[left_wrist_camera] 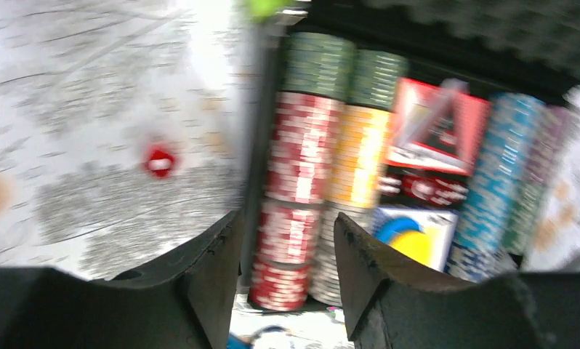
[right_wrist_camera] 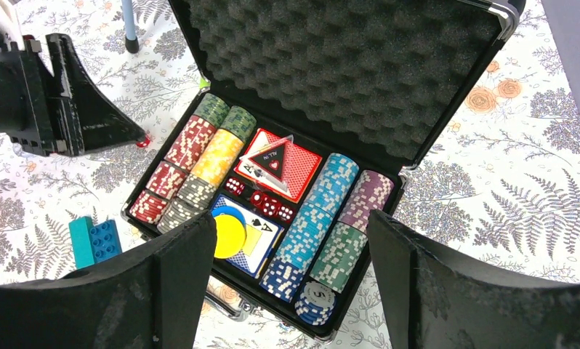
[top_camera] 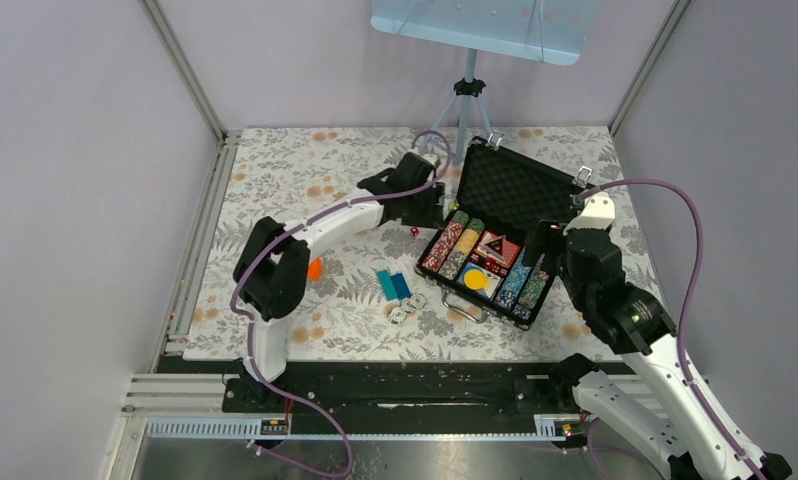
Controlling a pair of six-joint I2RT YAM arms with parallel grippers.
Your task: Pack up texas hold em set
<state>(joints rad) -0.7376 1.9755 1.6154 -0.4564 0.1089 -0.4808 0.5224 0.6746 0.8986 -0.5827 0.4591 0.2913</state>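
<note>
The texas hold em set is a black case (top_camera: 515, 185) lying open, foam-lined lid (right_wrist_camera: 345, 73) tipped back. Its tray holds rows of coloured chips (right_wrist_camera: 200, 153), card decks, red dice (right_wrist_camera: 267, 204) and a yellow disc (right_wrist_camera: 229, 236). My left gripper (top_camera: 433, 212) hovers at the case's far left corner, open and empty (left_wrist_camera: 287, 254); that view is blurred. A loose red die (left_wrist_camera: 160, 161) lies on the mat just left of the case. My right gripper (right_wrist_camera: 291, 247) stands wide open above the tray's far right end, holding nothing.
Teal and blue toy bricks (top_camera: 393, 285) and a few loose chips (top_camera: 405, 310) lie on the floral mat in front of the case's left end. An orange piece (top_camera: 315, 268) sits by the left arm. A tripod (top_camera: 467, 100) stands behind the lid.
</note>
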